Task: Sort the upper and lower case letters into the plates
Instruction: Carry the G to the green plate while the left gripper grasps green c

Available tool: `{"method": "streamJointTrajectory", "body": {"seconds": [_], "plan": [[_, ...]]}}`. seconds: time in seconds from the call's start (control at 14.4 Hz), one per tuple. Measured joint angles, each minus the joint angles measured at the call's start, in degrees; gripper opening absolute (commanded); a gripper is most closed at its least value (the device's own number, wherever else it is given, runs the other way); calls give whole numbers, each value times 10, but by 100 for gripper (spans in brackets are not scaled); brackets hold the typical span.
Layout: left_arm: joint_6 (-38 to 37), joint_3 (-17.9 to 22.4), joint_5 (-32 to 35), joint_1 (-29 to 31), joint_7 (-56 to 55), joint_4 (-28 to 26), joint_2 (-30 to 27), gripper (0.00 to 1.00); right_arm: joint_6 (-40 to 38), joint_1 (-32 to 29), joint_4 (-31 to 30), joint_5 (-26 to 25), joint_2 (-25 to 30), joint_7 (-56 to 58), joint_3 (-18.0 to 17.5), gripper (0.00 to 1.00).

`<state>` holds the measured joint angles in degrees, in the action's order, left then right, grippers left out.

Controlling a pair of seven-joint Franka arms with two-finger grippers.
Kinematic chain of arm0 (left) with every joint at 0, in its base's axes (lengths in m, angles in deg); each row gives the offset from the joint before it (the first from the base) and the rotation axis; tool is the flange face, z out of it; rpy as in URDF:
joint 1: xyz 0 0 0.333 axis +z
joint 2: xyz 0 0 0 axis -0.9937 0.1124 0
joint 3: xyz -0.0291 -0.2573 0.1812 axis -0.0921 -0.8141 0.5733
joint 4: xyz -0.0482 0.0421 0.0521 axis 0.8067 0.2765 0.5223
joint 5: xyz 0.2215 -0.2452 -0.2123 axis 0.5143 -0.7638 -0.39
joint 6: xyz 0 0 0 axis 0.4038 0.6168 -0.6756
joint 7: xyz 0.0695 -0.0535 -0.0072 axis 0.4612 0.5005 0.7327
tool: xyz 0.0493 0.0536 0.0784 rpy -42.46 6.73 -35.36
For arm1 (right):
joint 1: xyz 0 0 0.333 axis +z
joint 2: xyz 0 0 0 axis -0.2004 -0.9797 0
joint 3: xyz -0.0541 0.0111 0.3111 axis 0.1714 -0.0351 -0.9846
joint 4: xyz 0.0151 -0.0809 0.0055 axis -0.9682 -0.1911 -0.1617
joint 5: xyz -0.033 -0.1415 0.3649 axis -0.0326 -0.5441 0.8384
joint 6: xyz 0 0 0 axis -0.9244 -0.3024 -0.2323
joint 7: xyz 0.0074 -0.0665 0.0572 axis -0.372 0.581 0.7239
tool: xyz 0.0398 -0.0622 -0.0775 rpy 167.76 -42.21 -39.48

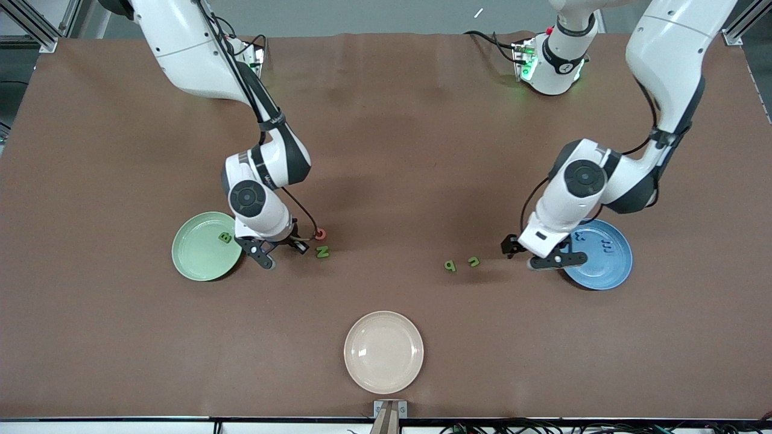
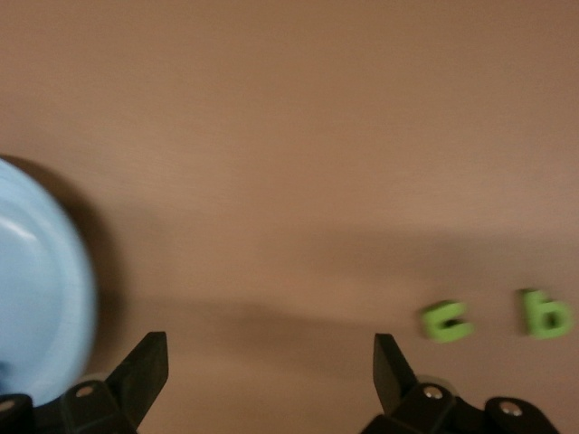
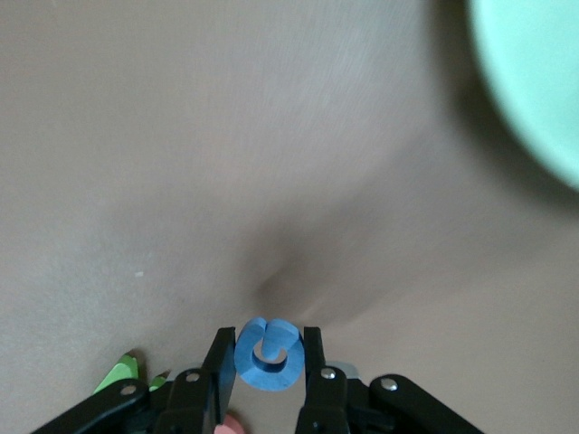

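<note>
My right gripper (image 1: 278, 248) is shut on the blue G (image 3: 268, 354) and holds it just above the table, between the mint green plate (image 1: 199, 265) and the green N (image 1: 322, 252). The green B (image 1: 225, 237) lies in that plate, whose rim also shows in the right wrist view (image 3: 534, 81). The red Q (image 1: 320, 234) lies beside the N. My left gripper (image 1: 534, 256) is open and empty (image 2: 269, 362), raised beside the blue plate (image 1: 603, 271). A blue x (image 1: 580, 237) and a blue m (image 1: 606, 246) lie in that plate. Two green lower-case letters (image 1: 450, 265) (image 1: 473, 261) lie on the table near it.
A cream-beige round plate (image 1: 383, 352) stands near the front edge at the table's middle. The brown table (image 1: 386, 150) spreads between the two arms. The blue plate's rim (image 2: 36, 298) and both green lower-case letters (image 2: 446, 321) (image 2: 545, 314) show in the left wrist view.
</note>
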<state>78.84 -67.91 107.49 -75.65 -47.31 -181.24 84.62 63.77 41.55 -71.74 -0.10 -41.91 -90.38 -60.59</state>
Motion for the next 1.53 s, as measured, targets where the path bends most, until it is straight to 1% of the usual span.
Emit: {"method": "streamJointTrajectory", "body": {"seconds": [0.28,0.42,0.55,0.83,0.9,1.04,1.18,1.25,1.39,1.53], "plan": [[-18,0,0,-41,-119,67,62,100,-96,-74,3,0,58,141,4,2],[-19,1,0,-58,-172,92,88,100,-111,-116,-3,-1,67,214,5,2],[-20,3,0,-74,-203,106,108,100,-110,-148,-17,-2,67,275,5,2],[-21,6,0,-84,-213,114,132,99,-89,-209,-47,-2,65,384,6,2],[-21,8,0,-84,-213,114,134,96,-75,-218,-57,-2,64,400,6,2],[-22,10,0,-86,-213,115,138,90,-22,-223,-90,-2,62,410,4,2],[-22,11,0,-89,-213,115,139,85,27,-221,-117,-2,57,410,0,5],[-23,11,0,-92,-213,115,140,83,36,-220,-124,-2,54,410,-2,7],[-24,17,0,-100,-213,116,142,79,39,-220,-125,-2,49,410,-3,7],[-24,28,0,-109,-213,117,142,72,38,-220,-125,-2,48,410,-3,7]]}}
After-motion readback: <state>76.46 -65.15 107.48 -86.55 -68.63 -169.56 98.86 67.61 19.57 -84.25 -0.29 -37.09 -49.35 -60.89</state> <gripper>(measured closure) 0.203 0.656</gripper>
